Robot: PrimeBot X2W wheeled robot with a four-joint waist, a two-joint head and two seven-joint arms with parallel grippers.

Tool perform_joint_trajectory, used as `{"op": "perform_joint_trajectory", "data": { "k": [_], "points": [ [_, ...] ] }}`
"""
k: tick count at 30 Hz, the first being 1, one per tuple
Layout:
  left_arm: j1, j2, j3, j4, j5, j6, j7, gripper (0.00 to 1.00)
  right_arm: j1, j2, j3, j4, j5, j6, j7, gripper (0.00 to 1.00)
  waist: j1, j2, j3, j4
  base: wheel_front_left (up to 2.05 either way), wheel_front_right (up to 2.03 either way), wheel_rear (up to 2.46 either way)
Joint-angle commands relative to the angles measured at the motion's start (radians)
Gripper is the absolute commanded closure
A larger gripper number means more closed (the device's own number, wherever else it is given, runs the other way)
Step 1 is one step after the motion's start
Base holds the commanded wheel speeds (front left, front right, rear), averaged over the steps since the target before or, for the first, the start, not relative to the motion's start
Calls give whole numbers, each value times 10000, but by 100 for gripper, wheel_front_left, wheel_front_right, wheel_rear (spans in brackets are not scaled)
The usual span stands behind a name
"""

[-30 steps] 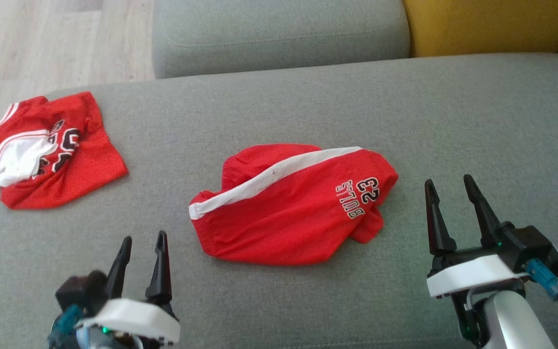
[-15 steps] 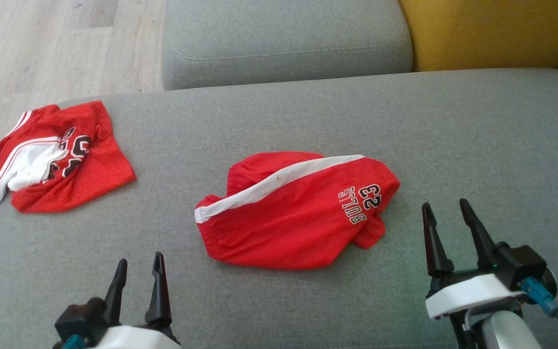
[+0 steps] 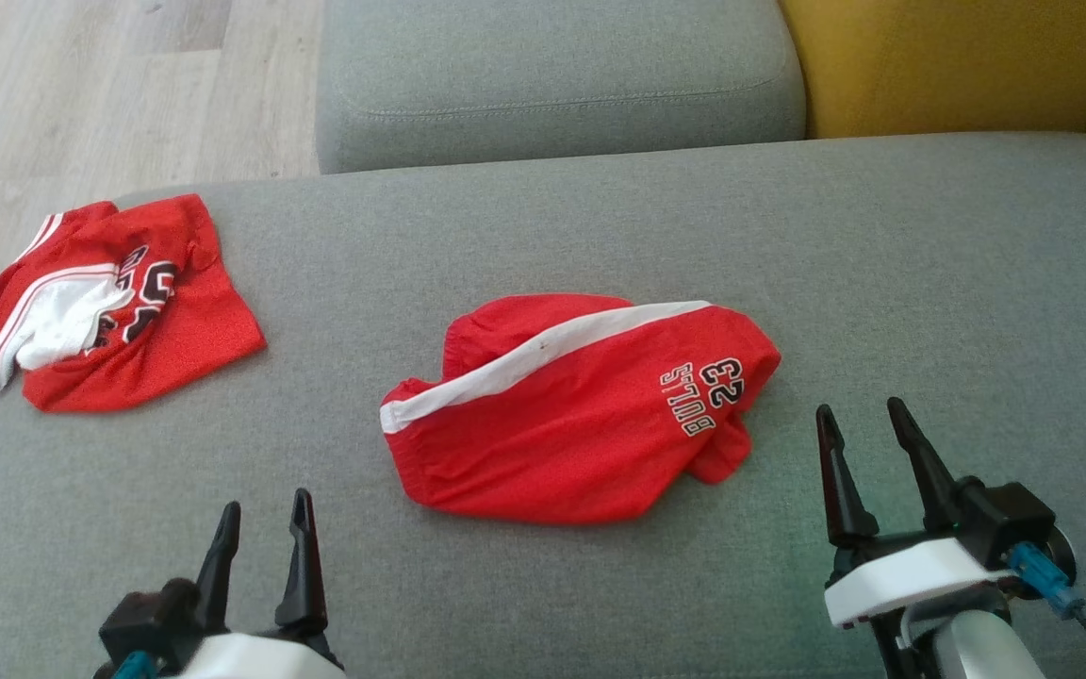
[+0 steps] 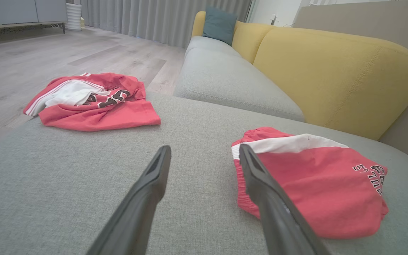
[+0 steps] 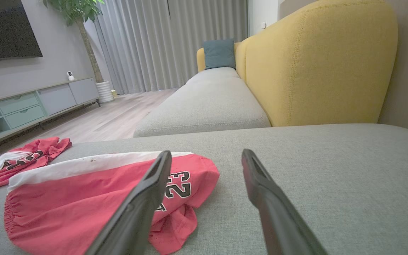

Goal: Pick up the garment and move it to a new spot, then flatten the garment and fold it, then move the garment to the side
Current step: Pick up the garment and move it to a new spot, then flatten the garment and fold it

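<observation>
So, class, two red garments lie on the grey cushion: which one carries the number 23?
The white-striped red shorts in the middle, with 23 printed near their right end. The crumpled garment at the cushion's left edge shows bigger dark lettering.

Grey sofa seat (image 3: pixel 882 236) in front of me, second grey cushion (image 3: pixel 552 75) beyond it, yellow backrest (image 3: pixel 958 57) along my right. Teal pillow (image 5: pixel 219 53) at the far end. Pale wood floor (image 3: pixel 81 94) to my left. Grey curtains (image 5: pixel 175 42) drawn, dark TV (image 5: pixel 5 28) above a low cabinet (image 5: pixel 30 106), potted plant (image 5: pixel 74 9) beside it.
</observation>
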Motion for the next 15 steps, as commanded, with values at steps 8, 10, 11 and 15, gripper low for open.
{"op": "perform_joint_trajectory", "data": {
  "k": [8,10,11,15],
  "points": [
    [-347,-73,396,-199,79,-138,-124,0,-463,-37,158,-202,17,75,-109,0,0,0,36,40,0,0,0],
    [-363,-75,376,-181,42,-138,-124,0,-535,-37,128,-143,-53,75,-109,0,0,0,58,67,0,0,0],
    [-373,-75,361,-176,24,-134,-124,0,-593,-37,109,-108,-109,75,-109,0,0,0,76,86,0,0,0],
    [-433,-76,278,-173,-27,-125,-124,0,-1023,-37,36,279,-468,75,-109,0,0,0,203,217,0,0,0]
  ]
}}
